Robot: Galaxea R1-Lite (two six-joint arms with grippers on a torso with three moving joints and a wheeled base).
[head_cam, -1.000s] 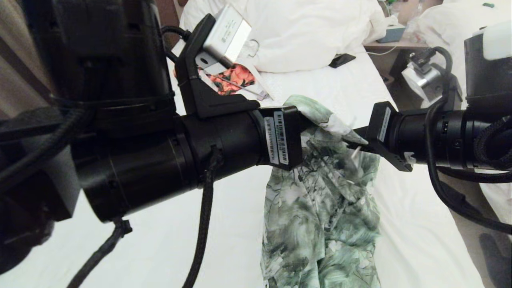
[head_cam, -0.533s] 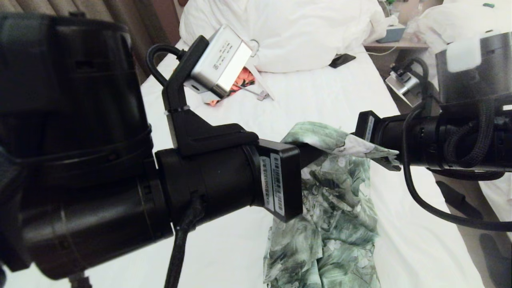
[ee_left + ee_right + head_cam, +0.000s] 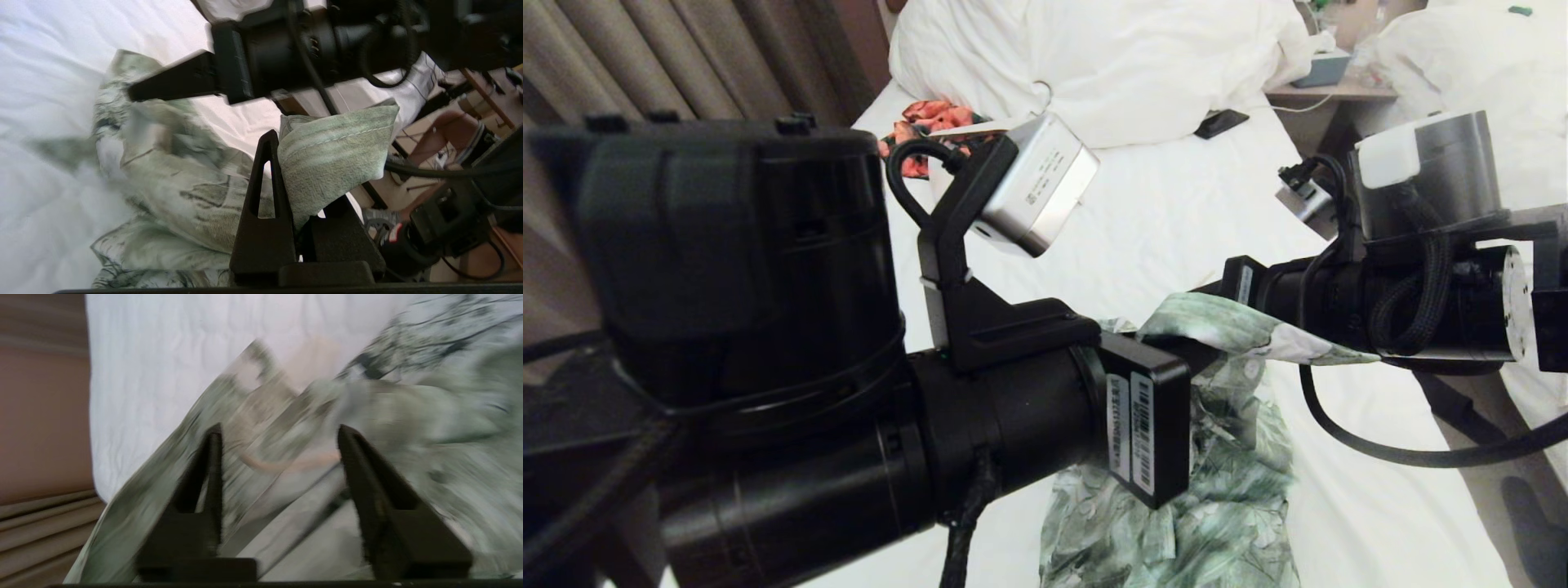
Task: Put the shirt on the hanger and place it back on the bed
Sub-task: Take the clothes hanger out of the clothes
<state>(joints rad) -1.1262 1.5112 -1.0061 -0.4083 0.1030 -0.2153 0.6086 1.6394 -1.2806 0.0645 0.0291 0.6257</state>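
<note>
Now left end effector [image 3: 288, 163] clenched on fold of shirt [image 3: 1225, 482], holding it raised over bed [image 3: 1176, 204]; rest of shirt hangs down onto sheet. My right end effector [image 3: 280, 457] released, fingers spread wide, pointing into shirt fabric opposite left one. Pale curved strip between right fingers, too blurred to name. Pillows [image 3: 1111, 57] at bed head
</note>
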